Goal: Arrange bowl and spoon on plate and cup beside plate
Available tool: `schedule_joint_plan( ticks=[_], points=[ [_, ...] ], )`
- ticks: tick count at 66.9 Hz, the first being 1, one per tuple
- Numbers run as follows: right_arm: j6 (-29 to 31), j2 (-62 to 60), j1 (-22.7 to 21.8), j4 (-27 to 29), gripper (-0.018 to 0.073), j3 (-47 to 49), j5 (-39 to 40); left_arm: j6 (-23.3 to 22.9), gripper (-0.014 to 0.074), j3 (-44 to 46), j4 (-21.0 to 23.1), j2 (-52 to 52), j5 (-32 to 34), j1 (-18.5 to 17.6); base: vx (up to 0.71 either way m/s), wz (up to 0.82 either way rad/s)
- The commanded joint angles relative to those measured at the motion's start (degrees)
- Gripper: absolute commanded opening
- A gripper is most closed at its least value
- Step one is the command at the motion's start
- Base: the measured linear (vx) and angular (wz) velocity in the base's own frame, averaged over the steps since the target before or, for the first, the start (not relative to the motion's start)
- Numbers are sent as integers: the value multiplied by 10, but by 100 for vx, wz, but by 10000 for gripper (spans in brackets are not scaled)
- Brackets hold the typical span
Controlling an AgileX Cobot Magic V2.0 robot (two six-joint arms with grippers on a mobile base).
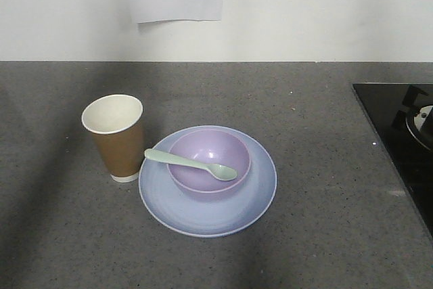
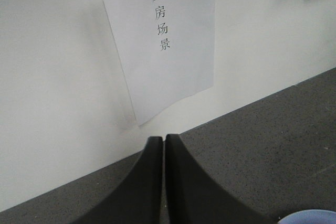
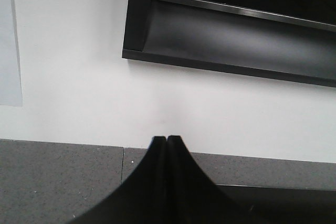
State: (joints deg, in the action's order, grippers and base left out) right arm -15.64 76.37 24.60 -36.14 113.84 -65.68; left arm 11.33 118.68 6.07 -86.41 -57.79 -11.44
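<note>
On the grey counter lies the pale blue plate, and the lavender bowl sits on it. The mint-green spoon rests across the bowl, its head inside and its handle over the left rim. The brown paper cup stands upright just left of the plate. Neither arm shows in the front view. My left gripper is shut and empty, raised above the counter facing the wall; a sliver of the plate shows at the bottom right. My right gripper is also shut and empty, facing the wall.
A black glass cooktop is set into the counter at the right edge. A white paper sheet with printed characters hangs on the back wall. A black range hood is mounted on the wall above.
</note>
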Motion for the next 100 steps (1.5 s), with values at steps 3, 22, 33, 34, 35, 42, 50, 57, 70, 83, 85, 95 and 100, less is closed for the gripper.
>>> schedule_joint_plan(
  ticks=[3, 22, 33, 34, 35, 42, 50, 57, 70, 83, 85, 95, 100],
  points=[
    [2, -13, -2, -23, -11, 12, 33, -3, -8, 13, -13, 13, 45, -2, 0, 0],
    [2, -13, -2, -22, -11, 12, 33, -4, -8, -334, -24, 225, 315, 3, 0, 0],
    [2, -13, -2, -22, -11, 12, 31, -26, -6, -646, -23, 414, 523, 33, 0, 0],
    [2, -13, -2, -22, -11, 12, 31, -29, -6, -667, -23, 430, 529, 37, 0, 0],
    [2, -13, -2, -22, -11, 12, 31, -32, -6, -688, -23, 446, 534, 41, 0, 0],
    [2, -13, -2, -22, -11, 12, 31, -63, -6, -814, -23, 551, 539, 78, 0, 0],
    [2, -13, -2, -22, -11, 12, 31, -75, -6, -943, -25, 658, 541, 116, 0, 0],
    [2, -13, -2, -22, -11, 12, 30, -90, -6, -1039, -18, 721, 556, 141, 0, 0],
    [2, -13, -2, -22, -11, 12, 30, -211, -6, -1161, -40, 787, 606, 169, 0, 0],
    [2, -13, -2, -22, -11, 12, 30, -283, -6, -1191, -120, 832, 583, 169, 0, 0],
    [2, -13, -2, -22, -11, 12, 30, -280, -6, -1191, -124, 835, 578, 169, 0, 0],
    [2, -13, -2, -22, -11, 12, 29, -209, -6, -1191, -90, 849, 547, 169, 0, 0],
    [2, -13, -2, -22, -11, 12, 29, -154, -6, -1191, -61, 863, 530, 169, 0, 0]
  ],
)
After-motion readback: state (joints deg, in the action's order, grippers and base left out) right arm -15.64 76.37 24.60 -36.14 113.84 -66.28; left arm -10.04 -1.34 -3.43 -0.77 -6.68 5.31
